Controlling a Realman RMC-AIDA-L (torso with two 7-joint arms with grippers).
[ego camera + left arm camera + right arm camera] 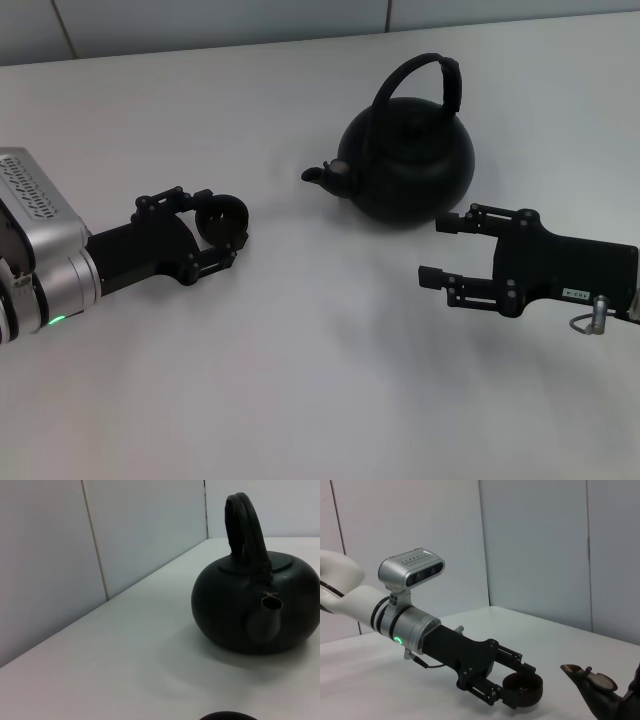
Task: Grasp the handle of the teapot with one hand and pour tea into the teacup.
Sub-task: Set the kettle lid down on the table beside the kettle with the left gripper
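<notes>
Pre-grasp stage: left gripper (222, 232) clamps teacup (221, 222) near teapot (408, 160) spout; right gripper (447, 250), fingers wide and empty, beside pot, must next rise to handle (432, 78).

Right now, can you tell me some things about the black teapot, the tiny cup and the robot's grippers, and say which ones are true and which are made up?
1. The left gripper is closed around the teacup. True.
2. The right gripper is holding the handle of the teapot. False: it is open and empty, beside the teapot's base, not on the handle.
3. The teapot's spout points toward the side where the teacup is. True.
4. The teapot is tipped over, pouring tea. False: it stands upright on the table.
5. The teacup sits right under the spout. False: it is apart from the teapot, off to the robot's left.
</notes>
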